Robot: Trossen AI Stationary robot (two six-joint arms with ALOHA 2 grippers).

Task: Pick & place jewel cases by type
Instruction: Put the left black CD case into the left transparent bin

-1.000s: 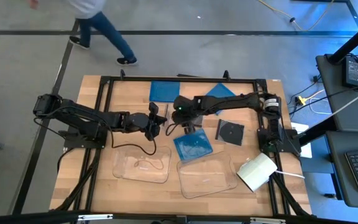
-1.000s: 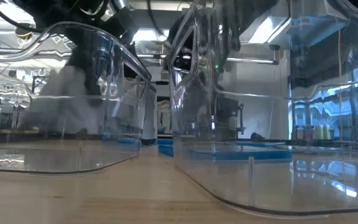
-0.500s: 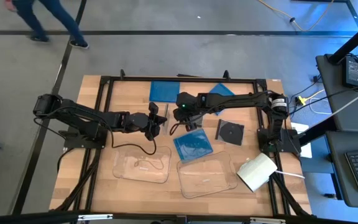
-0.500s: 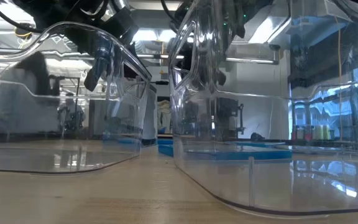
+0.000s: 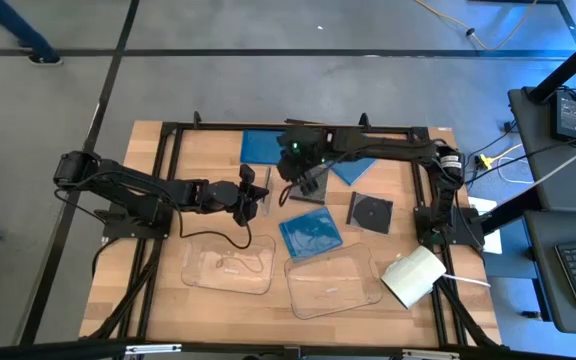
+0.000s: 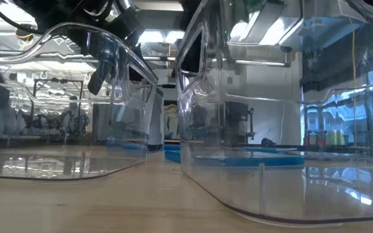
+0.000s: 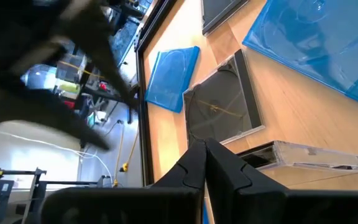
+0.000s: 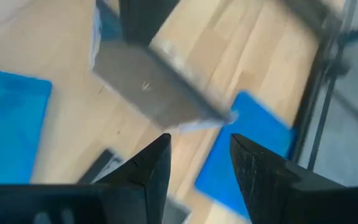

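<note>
Fingers of the right gripper [image 8: 197, 158] stand spread, nothing between them, a grey jewel case [image 8: 151, 90] just ahead; left gripper [image 7: 205, 155] fingers pressed together.

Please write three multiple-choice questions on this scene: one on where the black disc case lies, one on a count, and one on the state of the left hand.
1. Where does the black disc case lie?
A. under the left arm
B. on the bare table, right of the middle blue case
C. on the floor

2. How many clear trays are there?
A. one
B. two
C. four

3. The left hand is:
A. shut
B. wide open
C. holding a blue case

Answers:
1. B, wood shows all around it.
2. B, two lie side by side.
3. A, its fingers meet with nothing between them.
</note>
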